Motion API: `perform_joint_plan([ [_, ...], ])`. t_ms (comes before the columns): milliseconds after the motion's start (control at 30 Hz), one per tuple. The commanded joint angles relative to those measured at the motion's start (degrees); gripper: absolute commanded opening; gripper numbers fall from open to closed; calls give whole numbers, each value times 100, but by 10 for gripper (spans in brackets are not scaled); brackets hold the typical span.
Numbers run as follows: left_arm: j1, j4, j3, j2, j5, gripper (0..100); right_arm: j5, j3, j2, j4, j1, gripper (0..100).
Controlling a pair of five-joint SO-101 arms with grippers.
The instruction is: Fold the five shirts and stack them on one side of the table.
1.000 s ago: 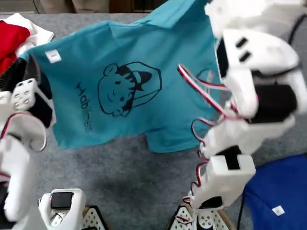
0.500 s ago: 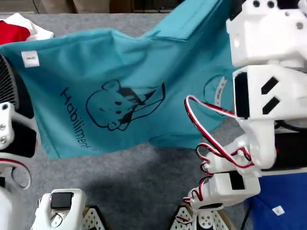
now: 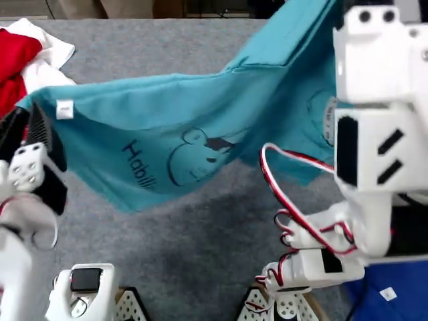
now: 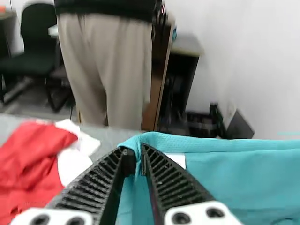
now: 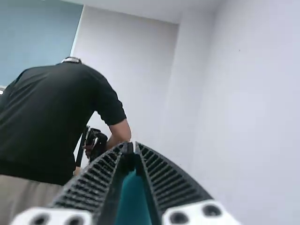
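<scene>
We see teal shirt [image 3: 200, 127], dark cartoon print up, held over grey surface [image 3: 200, 267], stretched and sagging. White-labelled corner pinched in left claw [image 4: 140, 152], opposite end in right claw [image 5: 131, 152]. We note red shirt [image 3: 17, 53] crumpled against white shirt [image 3: 50, 50] at surface's far-left corner. Blue shirt [image 3: 394, 287] at near-right corner.

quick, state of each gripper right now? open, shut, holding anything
Left gripper: shut on the teal shirt, pinching its edge.
Right gripper: shut on the teal shirt too.
</scene>
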Motion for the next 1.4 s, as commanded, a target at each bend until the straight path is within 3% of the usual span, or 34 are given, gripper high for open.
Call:
perform_joint_plan([
  [0,9,-18,132,4,-9,19,79,40,-136,-158,57,8],
  [167,-79,-527,-88,-4,0,19,264,31,-171,-158,48,8],
  [500,-1178,-1248,-774,-4,-26,19,220,40,-391,-651,40,8],
  [1033,-1143,-1284,-782,-1297,0,19,-659,637,-1235,-668,40,8],
  [1200,-1143,-1582,237,-1279,0,19,-1204,2105,-1253,-686,40,8],
  [1367,-1169,-2884,2576,-1279,-35,19,-1679,3996,-1235,-1108,40,8],
])
